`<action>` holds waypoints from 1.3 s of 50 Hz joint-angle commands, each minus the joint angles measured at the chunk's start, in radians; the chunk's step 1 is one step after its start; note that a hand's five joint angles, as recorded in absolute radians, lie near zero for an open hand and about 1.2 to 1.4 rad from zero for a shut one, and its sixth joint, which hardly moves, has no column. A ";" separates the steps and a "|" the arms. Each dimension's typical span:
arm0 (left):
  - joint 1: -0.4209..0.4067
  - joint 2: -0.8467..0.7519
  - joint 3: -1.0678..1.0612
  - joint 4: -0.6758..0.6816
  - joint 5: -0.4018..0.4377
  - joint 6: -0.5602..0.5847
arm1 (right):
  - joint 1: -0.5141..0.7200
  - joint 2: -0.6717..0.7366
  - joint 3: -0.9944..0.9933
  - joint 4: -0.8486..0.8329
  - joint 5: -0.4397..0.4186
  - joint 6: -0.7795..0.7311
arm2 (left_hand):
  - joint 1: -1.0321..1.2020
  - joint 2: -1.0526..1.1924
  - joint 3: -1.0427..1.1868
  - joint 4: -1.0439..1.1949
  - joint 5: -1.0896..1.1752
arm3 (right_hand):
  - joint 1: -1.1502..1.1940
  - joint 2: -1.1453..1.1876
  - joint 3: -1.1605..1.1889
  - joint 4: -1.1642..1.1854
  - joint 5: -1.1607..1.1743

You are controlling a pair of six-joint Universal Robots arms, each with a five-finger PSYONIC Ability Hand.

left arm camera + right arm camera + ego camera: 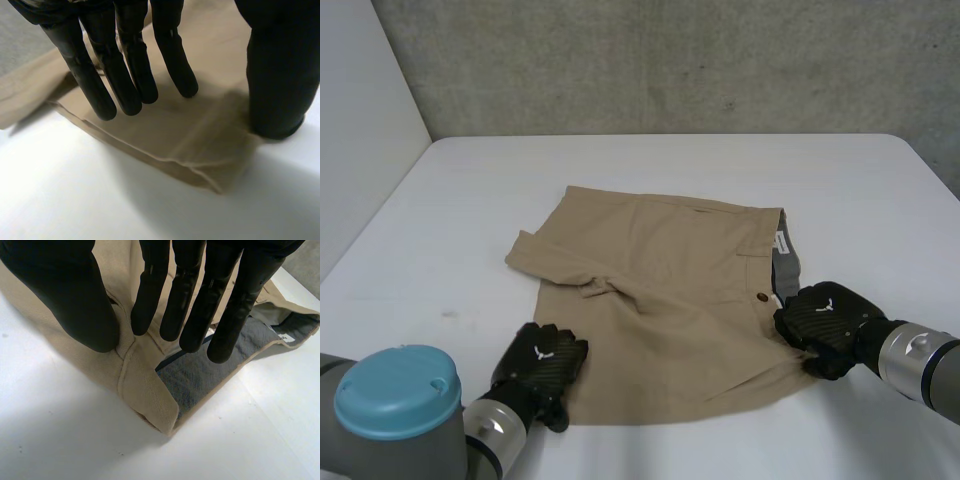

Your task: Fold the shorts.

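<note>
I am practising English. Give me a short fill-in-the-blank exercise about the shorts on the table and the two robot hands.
1. The shorts lie on a ____ table.
2. The hand at the waistband, near the button, is the robot's ____ one.
3. The fingers of the left hand are ____, not curled, over a hem corner.
4. The lining inside the waistband is ____, not tan.
Missing words: white; right; straight; grey.

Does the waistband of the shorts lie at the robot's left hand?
No, the grey-lined waistband lies at the right hand; the left hand is at a leg hem.
</note>
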 commanded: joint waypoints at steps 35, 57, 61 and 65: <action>0.036 0.469 0.044 -0.598 -0.003 0.138 | -0.003 -0.183 -0.005 0.352 0.038 -0.093 | 0.503 0.514 0.518 0.515 0.683 | 0.516 0.367 0.364 0.359 0.404; 0.139 0.392 0.157 -0.503 0.087 0.141 | -0.062 -0.184 -0.067 0.287 0.084 -0.049 | 0.503 0.514 0.518 0.515 0.683 | 0.516 0.367 0.364 0.359 0.404; 0.137 0.259 0.313 -0.416 0.080 0.141 | -0.027 -0.124 -0.163 0.187 0.120 0.067 | 0.503 0.514 0.518 0.515 0.683 | 0.516 0.367 0.364 0.359 0.404; 0.134 0.096 0.493 -0.354 0.075 0.141 | 0.066 -0.034 -0.275 0.143 0.207 0.132 | 0.503 0.514 0.518 0.515 0.683 | 0.516 0.367 0.364 0.359 0.404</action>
